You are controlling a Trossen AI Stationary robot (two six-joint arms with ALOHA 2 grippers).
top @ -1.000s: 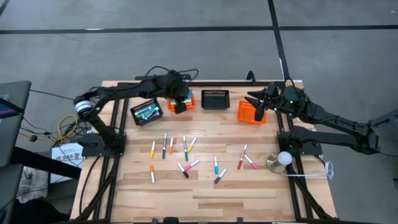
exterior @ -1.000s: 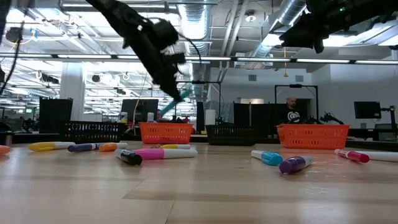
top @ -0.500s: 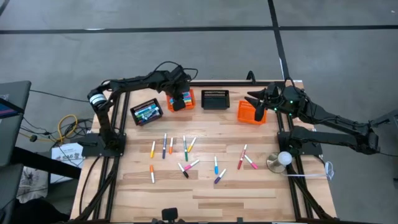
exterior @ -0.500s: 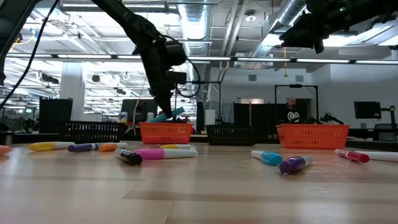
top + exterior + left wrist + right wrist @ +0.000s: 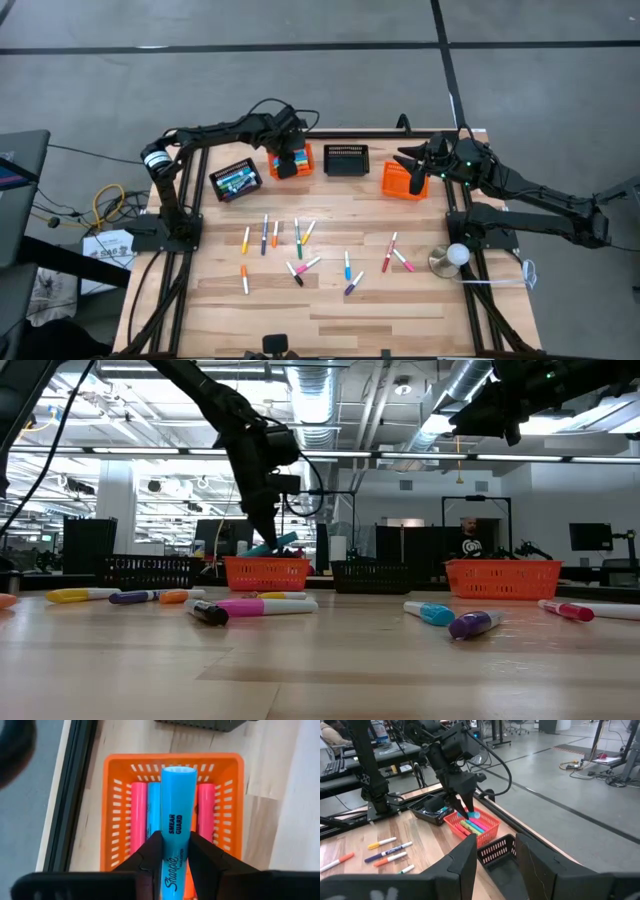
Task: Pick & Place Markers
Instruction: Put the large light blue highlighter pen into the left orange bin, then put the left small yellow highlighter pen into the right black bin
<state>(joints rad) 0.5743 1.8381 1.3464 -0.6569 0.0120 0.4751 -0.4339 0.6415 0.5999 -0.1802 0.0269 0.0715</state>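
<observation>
Above the orange mesh plastic basket (image 5: 114,815) at the wooden bench's (image 5: 330,300) eleven o'clock, the left gripper (image 5: 172,851) clamps a light blue capped marker (image 5: 176,815). Toward one o'clock, the right gripper (image 5: 495,851) hangs over another orange basket (image 5: 402,181), its fingers parted and holding nothing.

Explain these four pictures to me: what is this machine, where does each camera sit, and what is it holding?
Two dark robot arms work at a wooden table. One camera looks down from above, one sits level with the tabletop, and one rides on each wrist. Loose markers lie across the table, with small baskets along the far edge. The left gripper has its jaws shut on a light blue marker above an orange basket already holding pink and blue ones. The right gripper hangs empty, jaws apart, over another orange basket.
</observation>
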